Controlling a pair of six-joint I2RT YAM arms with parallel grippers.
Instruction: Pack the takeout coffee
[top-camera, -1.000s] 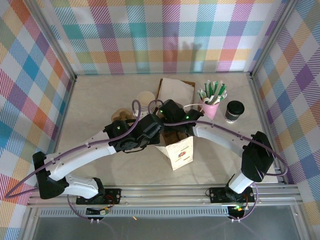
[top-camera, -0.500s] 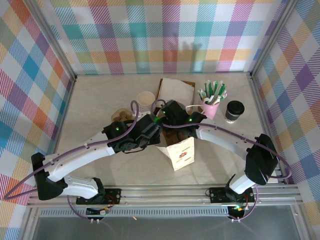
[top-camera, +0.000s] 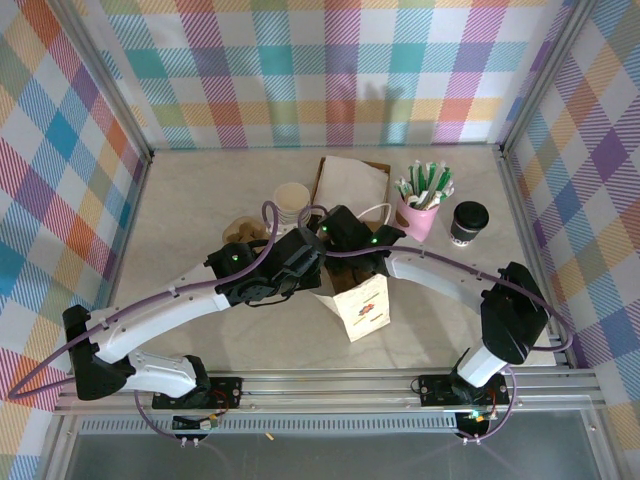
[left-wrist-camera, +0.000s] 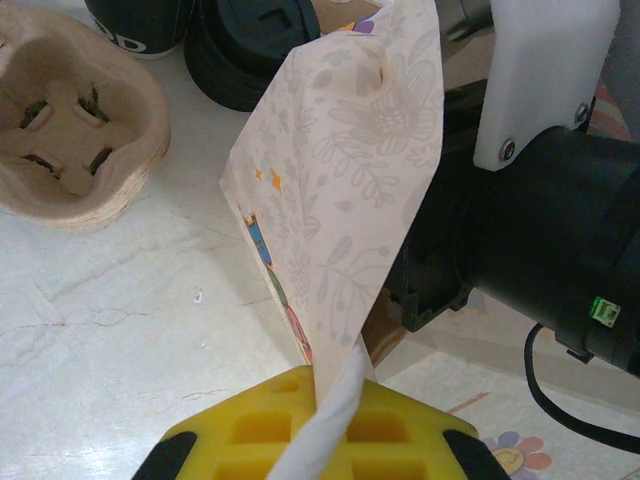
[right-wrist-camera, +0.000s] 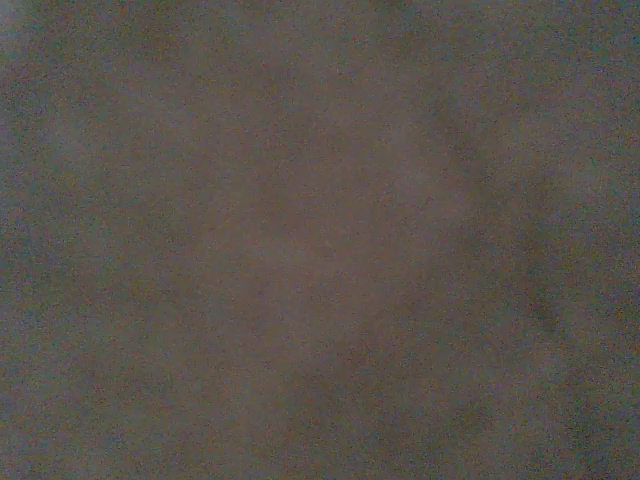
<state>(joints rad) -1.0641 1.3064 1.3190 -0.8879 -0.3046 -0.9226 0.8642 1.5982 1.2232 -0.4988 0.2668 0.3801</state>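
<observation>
- Overhead, one takeout coffee (top-camera: 468, 222), black-lidded and dark-walled, stands upright near the tabletop's right edge, just beside one pink cup (top-camera: 422, 212).
- Left wrist: the left gripper (left-wrist-camera: 318, 445) has its fingers pinched on one white bag (left-wrist-camera: 340, 170).
- Right wrist: I cannot tell how the right gripper (top-camera: 345, 240) holds its fingers.

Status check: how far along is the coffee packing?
Done: nothing packed. The small dark paper coffee cup with black lid stands on the table beside the pink cup of sticks. In hand: the left gripper pinches the white paper bag by its top edge, while the right arm reaches to the bag's mouth. Remaining: grasp the coffee cup and set it inside the bag.
</observation>
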